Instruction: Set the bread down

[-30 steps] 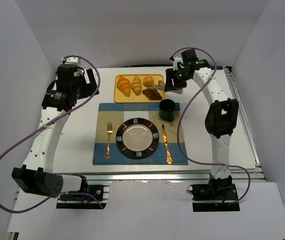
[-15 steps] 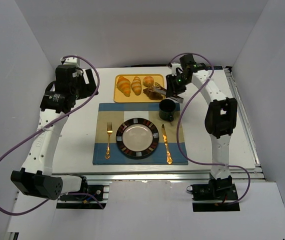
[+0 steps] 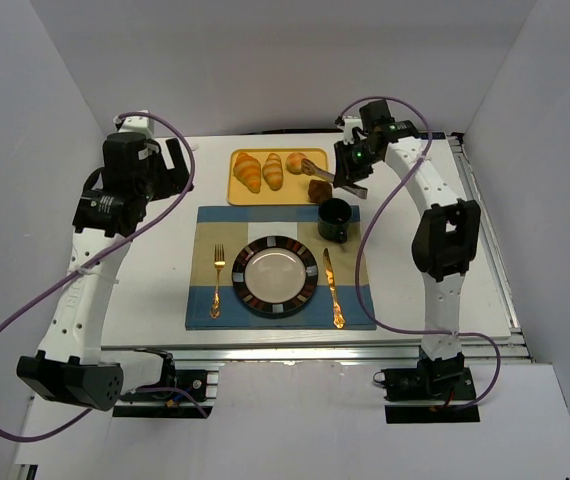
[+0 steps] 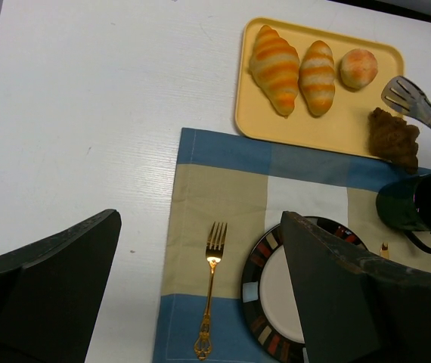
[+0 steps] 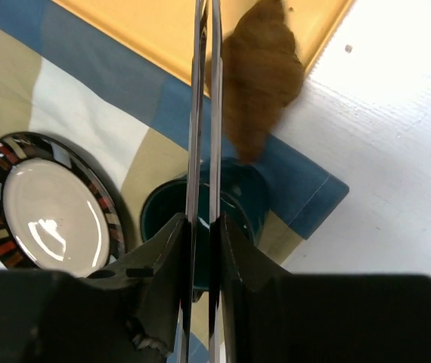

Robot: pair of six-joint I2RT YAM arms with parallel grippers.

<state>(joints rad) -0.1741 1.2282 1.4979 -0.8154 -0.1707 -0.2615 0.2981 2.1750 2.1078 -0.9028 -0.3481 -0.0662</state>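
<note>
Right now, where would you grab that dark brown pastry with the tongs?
Probably across its thick middle, from above. The brown pastry is tipped up on end at the tray corner and tapers toward its ends, so those would slip. The mug sits close on its near side, crowding a low approach. The tongs in the right gripper hang beside it.

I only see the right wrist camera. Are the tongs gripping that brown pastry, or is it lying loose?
Observer: Loose. The left wrist view shows the tongs head empty, apart from the brown pastry at the yellow tray's corner.
Operator: What else is on the tray?
Observer: A large striped croissant, a smaller croissant and a round bun.
Operator: And the other arm?
Observer: The left gripper is open, the fork showing between its fingers.
</note>
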